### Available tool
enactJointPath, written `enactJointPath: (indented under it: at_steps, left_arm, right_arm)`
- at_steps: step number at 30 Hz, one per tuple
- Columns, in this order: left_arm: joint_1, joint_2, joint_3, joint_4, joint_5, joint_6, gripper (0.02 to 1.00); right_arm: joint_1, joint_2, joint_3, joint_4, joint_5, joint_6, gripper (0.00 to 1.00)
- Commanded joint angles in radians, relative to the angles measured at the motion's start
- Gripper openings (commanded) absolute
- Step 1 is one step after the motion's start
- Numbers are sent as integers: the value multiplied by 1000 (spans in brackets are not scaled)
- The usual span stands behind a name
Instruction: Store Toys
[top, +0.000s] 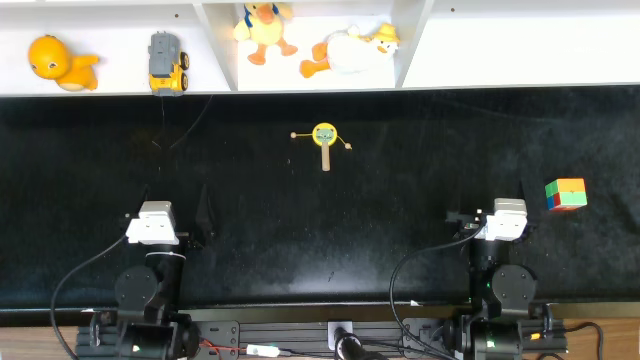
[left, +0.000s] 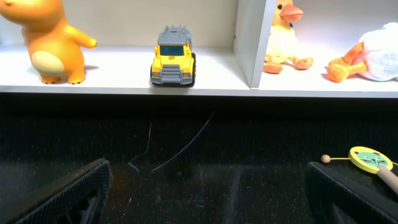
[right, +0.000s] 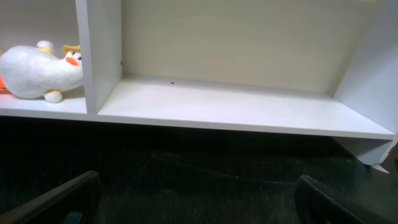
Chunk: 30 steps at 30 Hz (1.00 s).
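While the left gripper (left: 208, 200) and the right gripper (right: 198, 200) both hang empty with fingers spread wide, the round yellow rattle drum (top: 324, 136) on its wooden stick lies ahead of the left one, off to its right; the multi-coloured plastic cube (top: 565, 194) sits near the right gripper, on its right.

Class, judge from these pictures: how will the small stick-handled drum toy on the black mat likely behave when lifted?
The drum toy looks light and stiff: a thin wooden stick with a small flat disc. Its two beads on strings will probably swing loosely when lifted. Lying flat, it seems unlikely to roll.
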Motion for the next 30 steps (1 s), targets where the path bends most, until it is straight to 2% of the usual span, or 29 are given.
enactJointPath:
  at_steps: [1, 8, 13, 15, 18, 21, 23, 26, 30]
  left_arm:
    - [-2, -14, -5, 2, 14, 22, 998]
    - [-2, -14, -5, 2, 14, 22, 996]
    - [-2, -14, -5, 2, 14, 22, 998]
    - [-2, -14, -5, 2, 14, 22, 998]
    - [-2, -14, -5, 2, 14, 22, 998]
    - [-2, -14, -5, 2, 14, 22, 998]
    - [-2, -14, -5, 2, 14, 22, 996]
    - [-2, -14, -5, 2, 14, 22, 998]
    - [-2, -14, -5, 2, 14, 22, 998]
  right_arm:
    - [-3, -6, -14, 6, -10, 0, 996]
    - [6, -1, -13, 5, -10, 0, 996]
    - [8, 136, 35, -10, -6, 8, 996]
    - [26, 250, 114, -92, -7, 82, 998]
    - [78, 457, 292, -316, -6, 250, 996]
    - [167, 685, 508, -557, -8, 417, 996]
    - [239, 824, 631, -684, -3, 483, 996]
    - [348, 1018, 758, -744, -2, 565, 996]
    - [489, 1251, 859, -681, 32, 675, 996]
